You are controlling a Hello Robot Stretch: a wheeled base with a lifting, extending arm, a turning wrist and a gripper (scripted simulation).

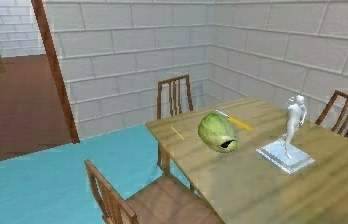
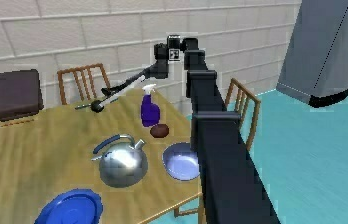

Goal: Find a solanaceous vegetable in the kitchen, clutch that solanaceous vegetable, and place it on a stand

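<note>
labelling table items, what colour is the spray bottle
The spray bottle is purple, clearest in the arm side view.

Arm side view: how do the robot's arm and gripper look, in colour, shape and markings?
The arm is a dark, square-edged bar built of segments. At its far end stand two small white squares with black marks. The gripper has a dark body and two thin, light grey fingers.

Arm (image 2: 220,140) is seen as a dark, near-black square bar, built of stepped telescoping sections w/ paler top edges; two small white squares (image 2: 176,46) w/ black marks are mounted at its far end; gripper (image 2: 95,102) is dark-bodied, w/ two thin fingers (image 2: 127,83).
</note>
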